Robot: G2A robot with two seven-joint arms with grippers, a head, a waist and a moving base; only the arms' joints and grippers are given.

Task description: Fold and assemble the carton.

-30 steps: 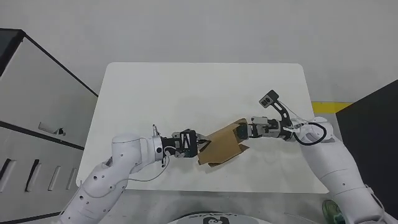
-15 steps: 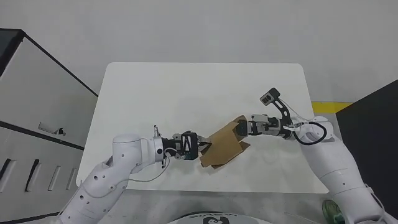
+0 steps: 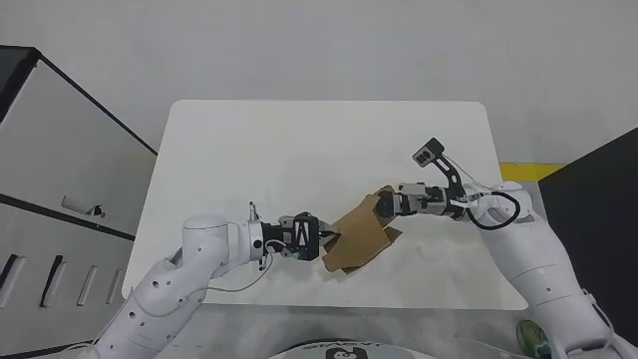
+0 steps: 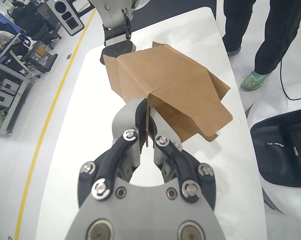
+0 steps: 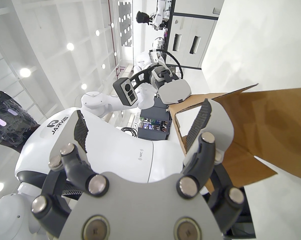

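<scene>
A brown cardboard carton (image 3: 357,236), half folded with loose flaps, is held over the white table (image 3: 299,150) near its front edge. My left gripper (image 3: 319,235) is shut on the carton's thin flap edge; in the left wrist view the gripper (image 4: 146,123) pinches that edge of the carton (image 4: 170,86). My right gripper (image 3: 389,202) is at the carton's opposite end. In the right wrist view this gripper (image 5: 142,107) is open with its fingers wide apart. One finger (image 5: 205,123) lies against the carton (image 5: 265,116) at its open end; the other is free in the air.
The table's back and left parts are bare. A grey cabinet (image 3: 50,160) stands left of the table and a dark unit (image 3: 598,189) stands to its right. The carton hangs close to the table's front edge (image 3: 329,306).
The right gripper has shifted a little toward the carton and the left gripper has stayed nearly still. The carton sits a bit more squeezed between them.
</scene>
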